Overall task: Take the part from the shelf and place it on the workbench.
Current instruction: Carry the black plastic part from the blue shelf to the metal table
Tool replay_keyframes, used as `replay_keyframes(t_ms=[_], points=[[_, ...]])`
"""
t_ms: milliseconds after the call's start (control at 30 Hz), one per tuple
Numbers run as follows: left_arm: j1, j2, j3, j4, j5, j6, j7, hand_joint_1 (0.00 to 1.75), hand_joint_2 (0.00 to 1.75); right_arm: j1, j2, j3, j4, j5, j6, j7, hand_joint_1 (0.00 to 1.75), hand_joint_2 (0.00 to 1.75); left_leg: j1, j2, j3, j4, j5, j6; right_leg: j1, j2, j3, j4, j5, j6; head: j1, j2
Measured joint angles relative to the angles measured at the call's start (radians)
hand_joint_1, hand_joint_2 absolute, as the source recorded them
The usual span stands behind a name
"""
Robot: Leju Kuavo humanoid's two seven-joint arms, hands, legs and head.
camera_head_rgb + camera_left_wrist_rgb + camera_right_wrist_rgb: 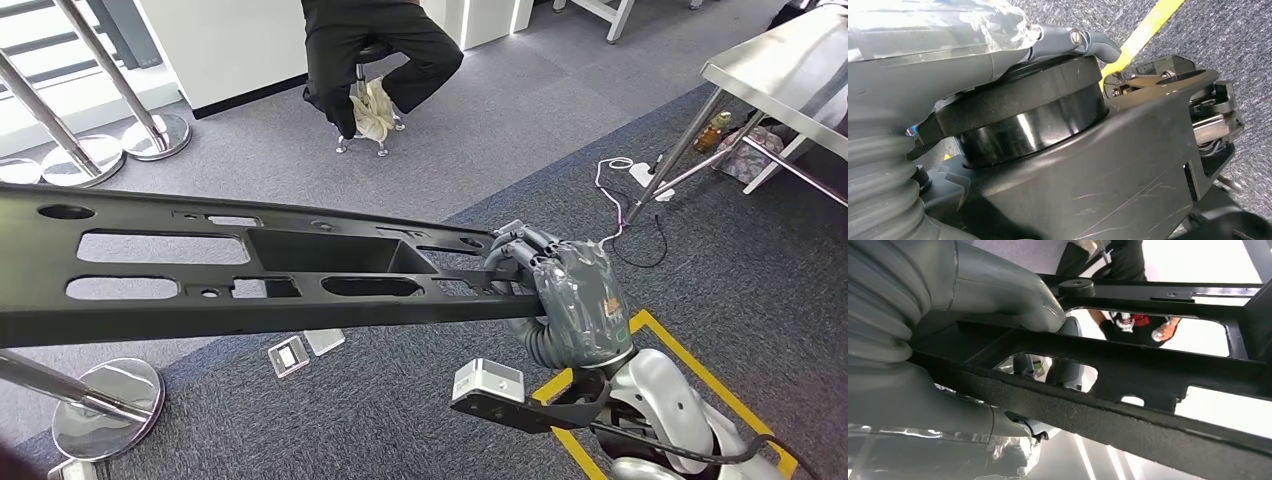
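The right hand (565,290) has its fingers wrapped around one end of the long black part (250,270), held level above the grey carpet (400,400). The left hand (923,45) points down, away from the part, though I cannot tell how its fingers lie.

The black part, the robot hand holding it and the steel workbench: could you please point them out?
Part (250,262): head view, its middle.
Right robot hand (572,285): head view, back of hand.
Workbench (790,65): head view, bare top.

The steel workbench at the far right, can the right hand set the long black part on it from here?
Probably not yet. The right hand grips one end of the long black part, while the workbench stands well off across open carpet, so walking closer looks needed.
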Motion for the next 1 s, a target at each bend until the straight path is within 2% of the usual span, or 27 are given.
replay_keyframes(t_ms=[67,100,133,200,233,300,333,367,400,433,467,500,567,600,633,700,733,767,833,867,900,933,967,1000], points=[[0.001,0.001,0.000,0.001,0.001,0.000,0.001,0.00,1.75,-0.002,0.000,0.000,0.000,0.000,0.000,-0.001,1.75,1.75,-0.005,0.010,0.006,-0.001,-0.005,-0.007,0.010,-0.030,0.052,-0.109,0.033,-0.010,0.000,0.000],[0.002,0.001,0.000,0.001,0.001,0.000,0.001,0.00,1.75,-0.002,0.000,0.000,0.000,0.000,0.000,-0.001,1.75,1.75,-0.007,0.014,0.007,-0.002,-0.007,-0.011,0.014,-0.037,0.060,-0.130,0.033,-0.016,-0.001,0.000],[0.002,0.001,0.000,0.002,0.001,0.000,0.001,0.00,1.75,-0.003,0.000,0.000,0.000,0.000,0.000,-0.001,1.75,1.75,-0.009,0.019,0.009,-0.004,-0.008,-0.015,0.017,-0.032,0.059,-0.133,0.031,-0.021,-0.002,0.000],[0.002,0.001,0.000,0.002,0.001,0.000,0.001,0.00,1.75,-0.003,0.000,-0.001,0.000,0.000,0.000,-0.001,1.75,1.75,-0.012,0.029,0.015,-0.010,-0.011,-0.024,0.013,-0.016,0.062,-0.140,0.035,-0.029,-0.004,0.000],[0.002,0.002,0.000,0.003,0.001,0.000,0.000,0.00,1.75,-0.005,0.000,-0.001,0.000,-0.001,0.000,-0.001,1.75,1.75,-0.013,0.021,0.016,-0.002,-0.020,-0.030,0.009,-0.008,0.067,-0.146,0.037,-0.035,-0.006,0.000],[0.001,0.002,0.000,0.002,-0.001,0.000,-0.003,0.00,1.75,-0.010,0.001,0.000,0.000,-0.002,-0.001,-0.002,1.75,1.75,-0.013,-0.008,-0.012,0.073,-0.063,-0.039,0.002,0.006,0.077,-0.156,0.041,-0.044,-0.015,0.000],[0.000,0.002,0.000,0.002,-0.002,0.000,-0.006,0.00,1.75,-0.013,0.001,0.000,0.000,-0.003,-0.001,-0.002,1.75,1.75,-0.013,-0.024,-0.040,0.137,-0.094,-0.041,0.003,0.013,0.080,-0.158,0.041,-0.048,-0.020,0.000],[-0.002,0.002,0.000,0.002,-0.002,0.000,-0.008,0.00,1.75,-0.014,0.001,0.001,0.000,-0.004,-0.001,-0.002,1.75,1.75,-0.014,-0.030,-0.073,0.205,-0.118,-0.043,0.005,0.022,0.081,-0.157,0.040,-0.050,-0.024,0.000],[-0.003,0.002,0.000,0.001,-0.002,0.000,-0.009,0.00,1.75,-0.014,0.002,0.002,0.000,-0.004,-0.001,-0.002,1.75,1.75,-0.016,-0.033,-0.095,0.249,-0.125,-0.043,0.007,0.034,0.083,-0.157,0.039,-0.051,-0.026,0.000],[-0.004,0.002,0.000,0.001,-0.002,0.000,-0.010,0.00,1.75,-0.013,0.002,0.002,0.000,-0.004,-0.001,-0.002,1.75,1.75,-0.017,-0.035,-0.105,0.264,-0.116,-0.043,0.009,0.048,0.086,-0.156,0.037,-0.052,-0.028,0.000],[-0.005,0.002,0.000,0.000,-0.002,0.000,-0.011,0.00,1.75,-0.014,0.003,0.003,0.000,-0.004,-0.001,-0.002,1.75,1.75,-0.018,-0.039,-0.096,0.236,-0.085,-0.041,0.010,0.063,0.089,-0.155,0.036,-0.052,-0.031,0.000],[-0.004,0.001,0.000,0.000,-0.003,0.000,-0.011,0.00,1.75,-0.014,0.004,0.003,0.000,-0.004,-0.001,-0.003,1.75,1.75,-0.016,-0.050,-0.072,0.173,-0.041,-0.040,0.010,0.078,0.091,-0.153,0.034,-0.051,-0.033,0.000],[-0.003,0.000,0.000,0.000,-0.004,0.001,-0.010,0.00,1.75,-0.015,0.006,0.004,0.000,-0.004,-0.001,-0.003,1.75,1.75,-0.008,-0.101,-0.029,0.053,0.017,-0.036,0.011,0.104,0.087,-0.144,0.029,-0.046,-0.040,0.000],[-0.003,0.000,0.000,0.000,-0.005,0.001,-0.010,0.00,1.75,-0.016,0.006,0.004,0.000,-0.004,-0.001,-0.003,1.75,1.75,-0.005,-0.121,-0.020,0.021,0.025,-0.032,0.010,0.116,0.081,-0.140,0.029,-0.042,-0.044,0.000],[-0.002,-0.001,0.000,0.000,-0.005,0.001,-0.010,0.00,1.75,-0.017,0.006,0.004,0.000,-0.004,-0.001,-0.003,1.75,1.75,-0.004,-0.132,-0.018,0.010,0.022,-0.028,0.009,0.129,0.074,-0.138,0.030,-0.037,-0.047,0.000],[-0.004,-0.002,0.000,-0.001,-0.006,0.001,-0.010,0.00,1.75,-0.018,0.006,0.003,0.000,-0.004,-0.001,-0.003,1.75,1.75,-0.004,-0.112,-0.017,-0.001,0.023,-0.018,0.006,0.151,0.065,-0.136,0.033,-0.026,-0.048,0.000],[-0.005,-0.003,0.000,-0.001,-0.006,0.001,-0.009,0.00,1.75,-0.018,0.006,0.003,0.000,-0.004,-0.001,-0.003,1.75,1.75,-0.002,-0.099,-0.014,-0.007,0.024,-0.012,0.008,0.141,0.061,-0.128,0.027,-0.021,-0.045,0.000],[-0.005,-0.004,0.000,-0.001,-0.006,0.001,-0.008,0.00,1.75,-0.019,0.006,0.003,0.000,-0.004,-0.001,-0.003,1.75,1.75,0.001,-0.086,-0.011,-0.012,0.026,-0.007,0.009,0.118,0.050,-0.105,0.012,-0.015,-0.041,0.000],[-0.002,-0.004,0.000,0.000,-0.005,0.001,-0.006,0.00,1.75,-0.021,0.006,0.002,0.000,-0.004,-0.001,-0.003,1.75,1.75,0.003,-0.060,-0.007,-0.019,0.026,0.000,0.008,0.054,0.000,-0.003,-0.040,-0.002,-0.033,0.000],[-0.001,-0.004,0.000,0.000,-0.004,0.001,-0.006,0.00,1.75,-0.022,0.006,0.003,0.000,-0.004,-0.001,-0.003,1.75,1.75,0.002,-0.047,-0.006,-0.020,0.024,0.001,0.004,0.036,-0.033,0.062,-0.065,0.004,-0.032,0.000],[0.000,-0.003,0.000,0.000,-0.002,0.001,-0.006,0.00,1.75,-0.021,0.006,0.003,0.000,-0.004,-0.001,-0.003,1.75,1.75,0.002,-0.035,-0.005,-0.019,0.022,0.002,-0.001,0.027,-0.060,0.112,-0.078,0.008,-0.031,0.000],[0.000,-0.003,0.000,0.001,-0.001,0.001,-0.006,0.00,1.75,-0.021,0.006,0.003,0.000,-0.004,0.000,-0.003,1.75,1.75,0.002,-0.025,-0.002,-0.019,0.019,0.002,-0.005,0.023,-0.073,0.132,-0.073,0.011,-0.030,0.000],[0.001,-0.003,0.000,0.001,0.000,0.001,-0.005,0.00,1.75,-0.021,0.006,0.004,0.000,-0.004,0.000,-0.003,1.75,1.75,0.003,-0.015,0.002,-0.019,0.016,0.000,-0.009,0.018,-0.066,0.113,-0.050,0.014,-0.028,0.000],[0.001,-0.002,0.000,0.002,0.001,0.001,-0.005,0.00,1.75,-0.021,0.006,0.004,0.000,-0.004,0.000,-0.003,1.75,1.75,0.004,-0.006,0.007,-0.019,0.012,-0.002,-0.011,0.010,-0.039,0.057,-0.013,0.015,-0.027,0.000]])
